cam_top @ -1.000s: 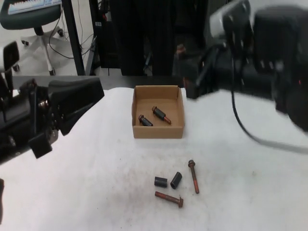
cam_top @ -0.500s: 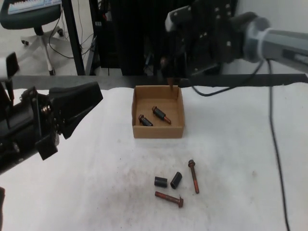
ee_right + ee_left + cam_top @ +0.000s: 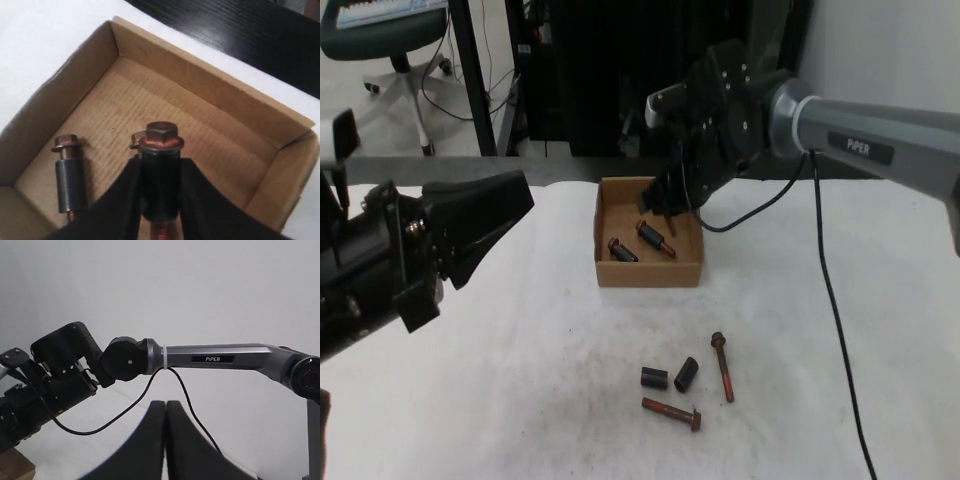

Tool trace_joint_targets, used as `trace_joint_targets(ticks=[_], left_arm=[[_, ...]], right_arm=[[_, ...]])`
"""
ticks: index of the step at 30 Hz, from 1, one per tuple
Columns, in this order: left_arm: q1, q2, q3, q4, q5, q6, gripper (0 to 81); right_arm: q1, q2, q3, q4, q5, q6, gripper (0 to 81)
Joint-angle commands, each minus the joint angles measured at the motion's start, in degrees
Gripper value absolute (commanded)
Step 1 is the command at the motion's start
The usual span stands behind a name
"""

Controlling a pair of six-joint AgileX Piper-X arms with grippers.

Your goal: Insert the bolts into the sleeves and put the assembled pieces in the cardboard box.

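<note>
Held piece: bolt in its sleeve [image 3: 159,192], pinched by the right gripper [image 3: 160,170] over the cardboard box [image 3: 65,100].
Box: by the table's [image 3: 520,380] far edge, holding two assembled pieces [image 3: 622,251], [image 3: 655,238].
Loose parts: two bolts [image 3: 723,368], [image 3: 671,411] and two sleeves [image 3: 654,378], [image 3: 686,374] near the table's front edge.
Left gripper [image 3: 166,404]: fingers pressed together, empty.

White surface [image 3: 500,400] w/ dark smudges [image 3: 590,405] near front centre. Black strip [image 3: 560,168] runs along its far edge. Rear left: office chair [image 3: 370,42] on pale floor [image 3: 380,130], loose cables [image 3: 448,105] by a black post [image 3: 468,70]. Dark backdrop [image 3: 610,70] mid-rear, white wall [image 3: 890,60] rear right.
</note>
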Motion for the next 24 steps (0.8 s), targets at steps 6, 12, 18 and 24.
trace_joint_targets(ticks=[6, 12, 18, 24], left_arm=[[0.1, -0.6, 0.0, -0.2, 0.1, 0.0, 0.3], [0.1, -0.6, 0.0, -0.2, 3.1, 0.2, 0.3], [0.1, -0.6, 0.0, -0.2, 4.0, 0.2, 0.3], [0.1, -0.6, 0.0, -0.2, 4.0, 0.2, 0.3]], right_arm=[[-0.1, 0.0, -0.9, -3.8, 4.6, -0.3, 0.8], [-0.1, 0.0, -0.9, -4.1, 4.1, -0.3, 4.2], [-0.1, -0.2, -0.9, -2.3, 3.7, -0.3, 33.2], [-0.1, -0.3, -0.9, 0.1, 5.1, -0.3, 36.3]])
